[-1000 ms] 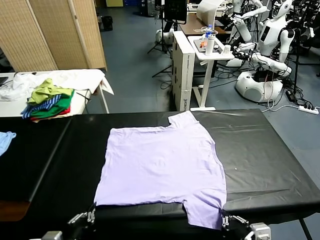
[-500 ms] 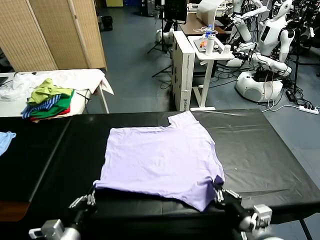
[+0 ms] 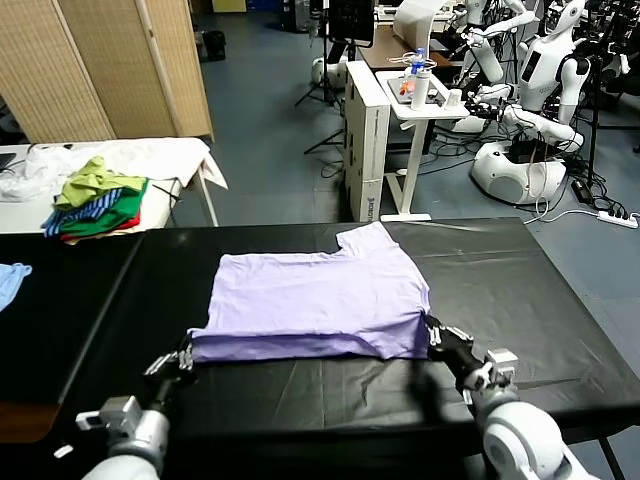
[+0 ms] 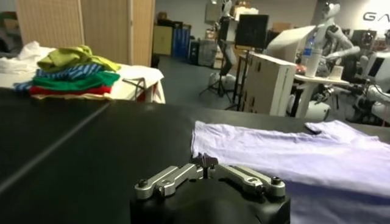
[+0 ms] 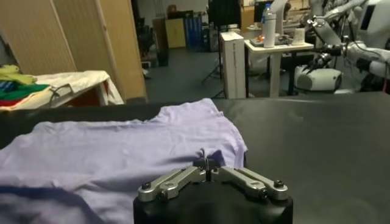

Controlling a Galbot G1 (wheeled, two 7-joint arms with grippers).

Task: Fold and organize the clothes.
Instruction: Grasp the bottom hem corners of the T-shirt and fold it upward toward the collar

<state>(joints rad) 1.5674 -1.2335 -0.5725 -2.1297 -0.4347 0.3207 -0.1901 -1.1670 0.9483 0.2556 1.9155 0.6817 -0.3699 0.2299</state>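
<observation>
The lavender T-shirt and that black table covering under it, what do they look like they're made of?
The lavender T-shirt looks like thin, soft knit fabric, probably cotton jersey: matte, lying in shallow wrinkles, and its near edge drapes limply where it is pinched at both corners. The black table covering looks like smooth plastic or vinyl sheeting: it has a faint sheen, pale glare streaks and a few straight creases. Neither can be told for certain by look alone.

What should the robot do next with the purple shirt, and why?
Probably carry the pinched near side a little farther toward the far side, then lay it down. Both the left gripper and the right gripper are shut on the T-shirt's near corners, and the lower part is folded over only partway, so the fold does not look finished on the black table.
</observation>
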